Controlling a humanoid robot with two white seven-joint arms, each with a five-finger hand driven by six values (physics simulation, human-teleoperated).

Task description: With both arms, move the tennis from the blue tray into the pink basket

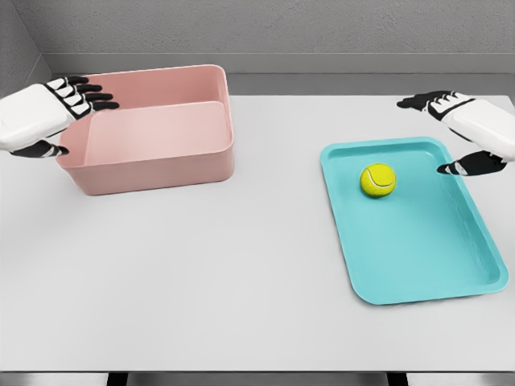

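the round yellow-green tennis ball [378, 179] lies loose in the flat blue plastic tray [418, 265] at right, so the right hand [459, 133], fingers spread and empty, could nudge it rolling away, while the left hand [48, 117], fingers also spread, hovers at the pink rectangular basket [153, 165] upper left.

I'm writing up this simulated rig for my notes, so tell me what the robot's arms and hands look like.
Both arms end in smooth, rounded white shells with no cables, sleeves or markings showing. The left hand and the right hand are five-fingered, with black fingers ringed by white segments and black thumbs. Only the forearm ends show in the head view, so the rest of the arms cannot be described.
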